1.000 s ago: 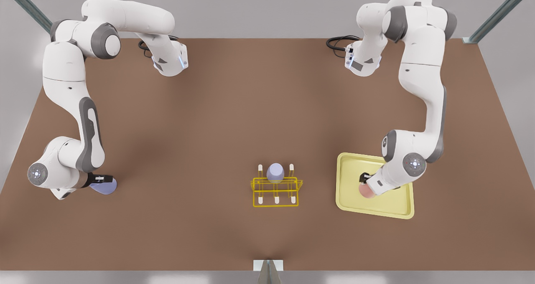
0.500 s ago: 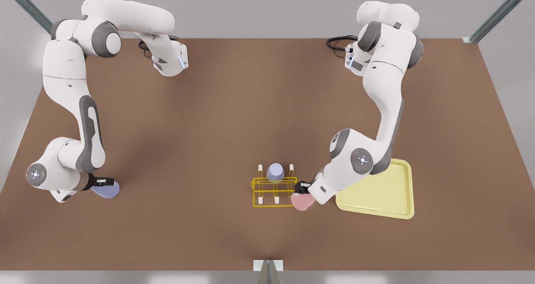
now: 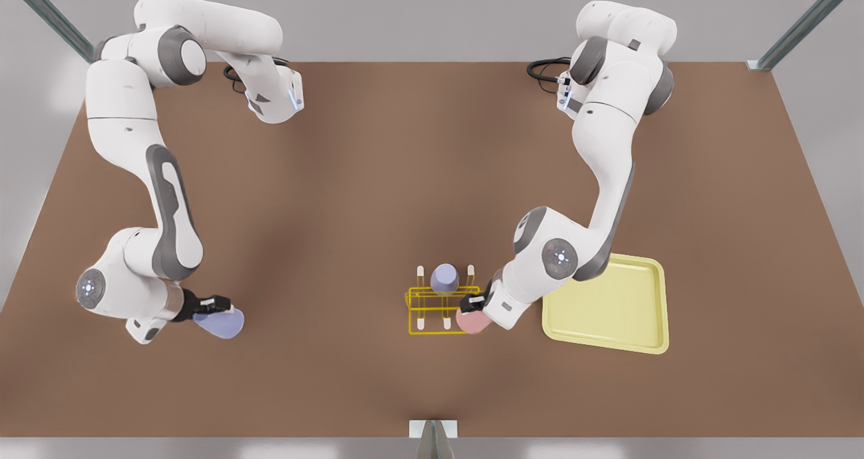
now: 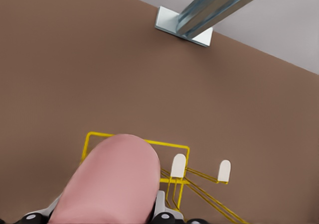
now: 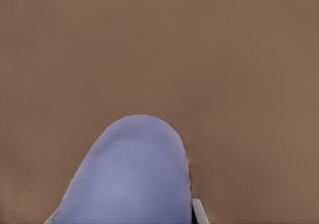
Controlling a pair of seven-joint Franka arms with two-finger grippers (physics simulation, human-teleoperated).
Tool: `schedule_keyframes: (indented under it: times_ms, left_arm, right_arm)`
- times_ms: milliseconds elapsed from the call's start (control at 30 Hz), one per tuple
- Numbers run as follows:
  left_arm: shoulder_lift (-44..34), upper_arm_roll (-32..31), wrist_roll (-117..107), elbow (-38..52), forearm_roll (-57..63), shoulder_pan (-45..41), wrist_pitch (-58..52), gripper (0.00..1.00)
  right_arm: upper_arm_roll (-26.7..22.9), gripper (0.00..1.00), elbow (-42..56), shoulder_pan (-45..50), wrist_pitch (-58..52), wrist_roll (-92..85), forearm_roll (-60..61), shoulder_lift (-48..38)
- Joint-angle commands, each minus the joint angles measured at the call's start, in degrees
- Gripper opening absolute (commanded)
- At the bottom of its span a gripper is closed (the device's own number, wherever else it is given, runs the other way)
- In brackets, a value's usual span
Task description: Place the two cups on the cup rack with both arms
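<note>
Pink cup point(image 3: 471, 320) sits clamped in the left hand point(image 3: 470, 304), at the corner of the yellow cup rack point(image 3: 442, 306) nearest the pale-yellow tray point(image 3: 607, 307), on the front view's right side of the rack. In the left wrist view the pink cup point(image 4: 112, 181) covers one corner of the rack's wire frame point(image 4: 149, 145), with two white-tipped pegs point(image 4: 178, 166) standing free just beside it. A lavender cup point(image 3: 445, 278) already rests upside down on a peg in the rack's far row. The right hand point(image 3: 214, 305) is closed around a second lavender cup point(image 3: 219, 324), held tilted over bare brown worktop point(image 3: 337, 175) well apart from the rack, toward the front view's left. That cup point(image 5: 129, 176) looms close in the right wrist view.
</note>
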Motion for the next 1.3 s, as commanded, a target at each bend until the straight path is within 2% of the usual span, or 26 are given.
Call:
schedule_keyframes:
  times_ms: [0, 267, 533, 633, 700, 767, 833, 900, 967, 1000, 1033, 1067, 1100, 1267]
  left_arm:
    - [-0.2, -0.1, -12.2, 0.0, 1.3, -0.1, -0.9, 1.0]
    - [-0.4, -0.2, -12.2, -0.2, 3.7, -0.3, -6.5, 1.0]
    - [-0.6, -0.3, -13.5, -0.1, 3.7, -0.8, -7.3, 1.0]
    - [-3.9, -0.4, -21.3, 0.5, 4.8, -0.9, -10.6, 1.0]
    - [-8.5, -0.2, -22.7, 0.6, 5.9, -0.8, -16.7, 1.0]
    - [-13.9, 0.2, -18.8, 0.6, 7.9, 1.2, -29.3, 1.0]
    - [-18.5, 0.2, -10.1, 1.1, 7.9, 6.9, -40.3, 1.0]
    - [-19.9, 0.2, -10.0, 3.5, 7.9, 12.3, -47.7, 1.0]
    - [-23.0, 0.4, -9.3, 6.7, 7.7, 13.7, -50.6, 1.0]
    - [-30.8, 1.5, 10.9, -6.6, 7.9, 15.9, -44.9, 1.0]
    - [-39.5, 6.9, 23.8, -20.5, 11.1, 12.5, -39.9, 1.0]
    - [-39.5, 7.1, 27.5, -22.5, 12.2, 11.5, -40.6, 1.0]
    - [-41.4, 7.2, 28.1, -27.4, 11.9, 10.9, -36.7, 1.0]
    - [-38.9, 5.2, 28.1, -26.5, 8.9, 10.9, -42.2, 1.0]
  right_arm:
    - [0.2, 0.83, 0.5, 2.0, 0.3, 0.5, 5.5, 0.0]
    - [0.2, 0.83, 6.1, 11.0, 1.8, 0.6, 13.9, 1.3]
    - [0.2, 0.83, 9.5, 17.3, 7.3, 0.5, 16.0, 3.7]
    - [0.2, 0.83, 10.4, 19.7, 10.0, 0.6, 16.3, 4.4]
    - [0.3, 0.83, 11.9, 21.2, 11.1, 0.6, 16.4, 5.3]
    - [0.7, 0.83, 14.3, 23.2, 12.1, 0.6, 16.4, 7.3]
    - [1.0, 0.83, 15.6, 24.5, 12.9, 0.6, 16.4, 8.1]
    - [1.9, 0.83, 16.9, 25.6, 13.2, 0.5, 16.5, 8.8]
    - [1.9, 0.83, 17.6, 26.4, 13.3, 0.5, 16.7, 9.1]
    - [2.5, 0.83, 18.0, 26.6, 13.3, 0.4, 16.8, 9.2]
    - [3.5, 0.83, 18.4, 26.7, 13.3, 0.4, 16.8, 9.3]
    - [4.1, 0.83, 18.4, 26.7, 13.3, 0.4, 16.8, 9.3]
    - [4.6, 0.83, 18.4, 26.7, 13.9, 0.4, 16.9, 9.3]
    - [6.0, 0.83, 18.2, 26.7, 14.1, 0.4, 16.9, 10.1]
